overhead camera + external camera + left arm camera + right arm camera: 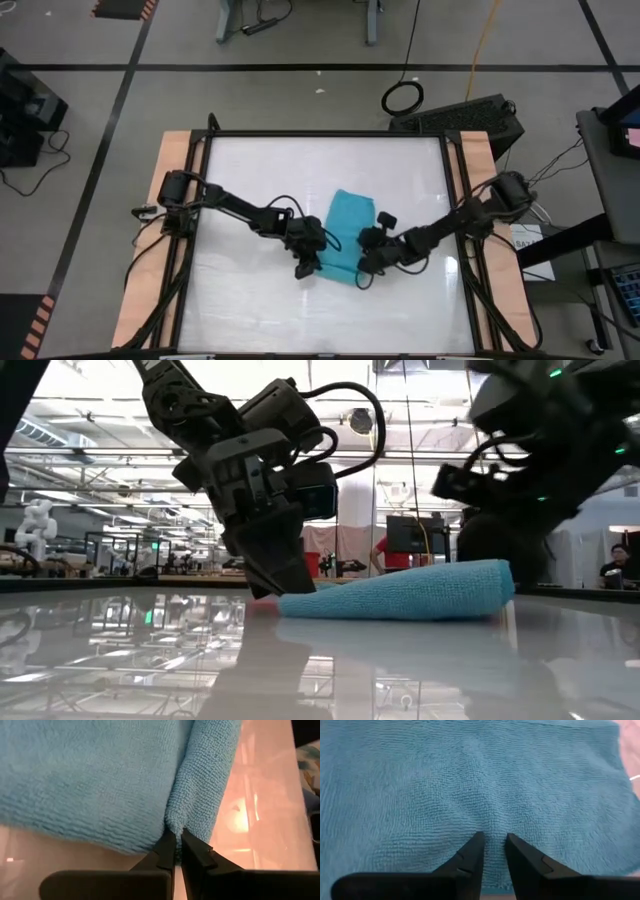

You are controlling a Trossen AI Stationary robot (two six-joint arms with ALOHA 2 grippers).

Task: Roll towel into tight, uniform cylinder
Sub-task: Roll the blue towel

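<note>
The towel (346,236) lies near the table's middle, its long axis running roughly twelve to six o'clock in the high view, with a thicker folded band at its near, six o'clock end. There the left gripper (175,840) pinches the seven o'clock corner, jaws closed on a fold of cloth. The right gripper (493,840), at five o'clock, presses down onto the cloth with fingers slightly parted, holding nothing that I can see; both are about equally near, so the roll should go toward twelve.
</note>
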